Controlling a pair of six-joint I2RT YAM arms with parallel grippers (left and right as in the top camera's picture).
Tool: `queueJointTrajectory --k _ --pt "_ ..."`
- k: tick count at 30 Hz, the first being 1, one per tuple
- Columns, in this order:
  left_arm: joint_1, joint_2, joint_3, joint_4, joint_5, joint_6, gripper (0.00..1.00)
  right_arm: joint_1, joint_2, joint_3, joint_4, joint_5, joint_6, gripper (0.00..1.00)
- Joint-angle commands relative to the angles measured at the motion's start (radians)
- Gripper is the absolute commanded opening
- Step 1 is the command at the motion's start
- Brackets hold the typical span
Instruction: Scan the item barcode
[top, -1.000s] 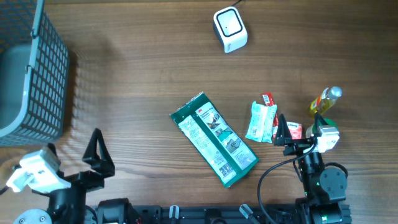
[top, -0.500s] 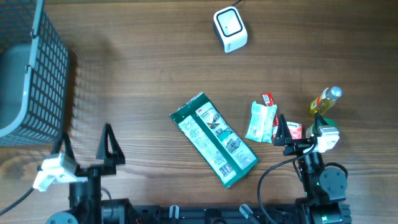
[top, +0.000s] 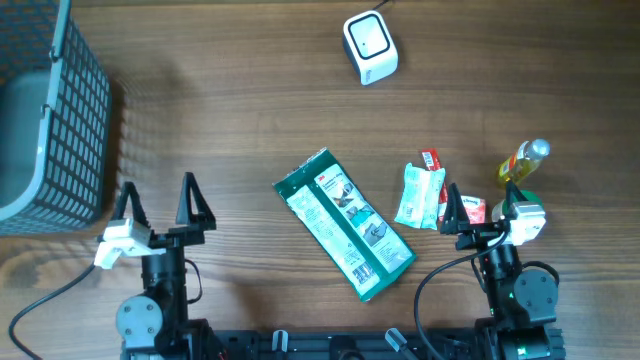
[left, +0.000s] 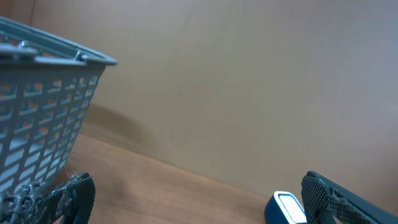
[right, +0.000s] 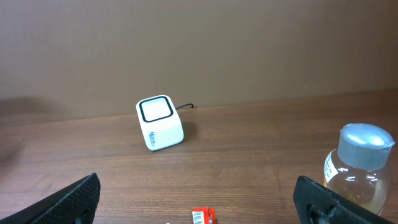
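Now I am squaring up my left gripper (top: 157, 195). A second ago it was sitting higher and skewed near the table's (top: 240, 110) 8 o'clock corner. It is now pointing straight toward 12, jaws spread wide and carrying nothing. My right gripper (top: 480, 205) is keeping its place at the table's 4 o'clock, likewise gaping and empty.

I am reading that swing as a line-up only: nothing is being lifted yet, so the scan is not yet begun.

The pack (top: 345, 225) is lying flat and slantwise between my two grippers, at 3 o'clock from the left one and 9 o'clock from the right. The scanner (top: 370, 45) is sitting well apart from it, at the pack's 12 o'clock, near the far edge. I am making out a barcode on the face that is showing.

Counting outward, I am finding:
- one pack
- one scanner
- one basket (top: 60, 130), at 10 o'clock from my left gripper
- one bottle (top: 525, 163), at 1 o'clock from my right gripper
- one pale sachet (top: 415, 195)
- one red stick (top: 432, 165), touching the sachet
- one red packet (top: 472, 210), showing between my right fingers from above

I cannot tell whether those fingers are touching the packet.
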Motion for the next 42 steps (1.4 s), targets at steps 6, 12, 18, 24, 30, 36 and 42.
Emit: queueJointTrajectory --k 6,12,18,24,30,36,42 --pt "0.000 -0.009 -0.074 0.004 -0.005 -0.015 1.00 -0.005 -0.009 -0.001 0.003 -0.017 0.013 1.00" --pt "-0.001 -0.009 -0.074 -0.100 0.000 0.016 1.00 -0.005 -0.009 -0.001 0.003 -0.017 0.014 1.00" --pt "-0.001 -0.009 -0.074 -0.242 0.055 0.213 1.00 -0.005 -0.009 -0.001 0.003 -0.017 0.014 1.00" --pt "-0.001 -0.009 -0.074 -0.240 0.095 0.346 1.00 -0.005 -0.009 -0.001 0.003 -0.017 0.014 1.00" --pt "-0.001 -0.009 -0.074 -0.238 0.095 0.345 1.00 -0.005 -0.009 -0.001 0.003 -0.017 0.014 1.00" --pt "-0.001 -0.008 -0.074 -0.238 0.095 0.345 1.00 -0.005 -0.009 -0.001 0.003 -0.017 0.014 1.00" --pt "-0.001 -0.008 -0.074 -0.238 0.095 0.346 1.00 -0.005 -0.009 -0.001 0.003 -0.017 0.013 1.00"
